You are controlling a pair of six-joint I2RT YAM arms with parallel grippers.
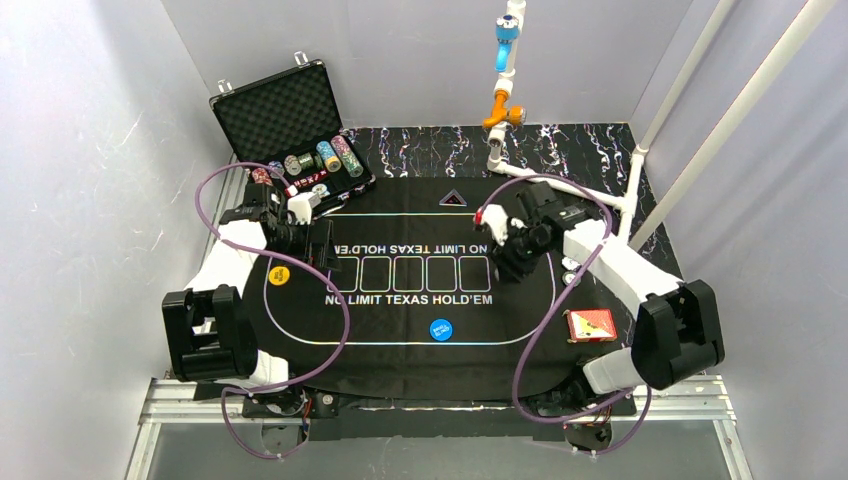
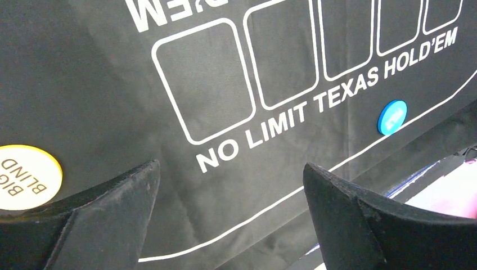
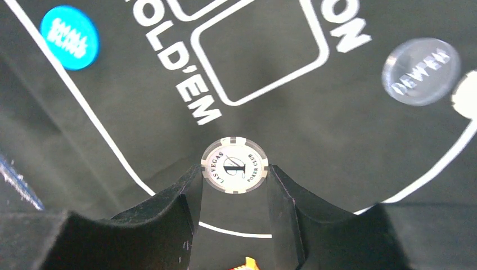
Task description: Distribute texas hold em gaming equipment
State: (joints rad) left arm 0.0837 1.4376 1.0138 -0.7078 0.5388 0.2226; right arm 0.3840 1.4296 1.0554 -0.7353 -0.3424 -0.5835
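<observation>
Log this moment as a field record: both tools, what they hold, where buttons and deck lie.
left tool: open, empty, over the mat
right tool: shut on a white poker chip
yellow button: on mat, left end
blue button: on mat, near edge
dealer button: on mat, right end
card deck: near-right part of mat
case: open, far left, chips inside

case (image 1: 285,115) back-left, blue button (image 1: 440,328), centre seemingly open

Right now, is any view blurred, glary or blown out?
Top external: even light, sharp. Left wrist: mat print sharp, bottom-right corner blown out pinkish-white. Right wrist: poker chip crisp and readable, clear dealer button hazy with sheen.
</observation>
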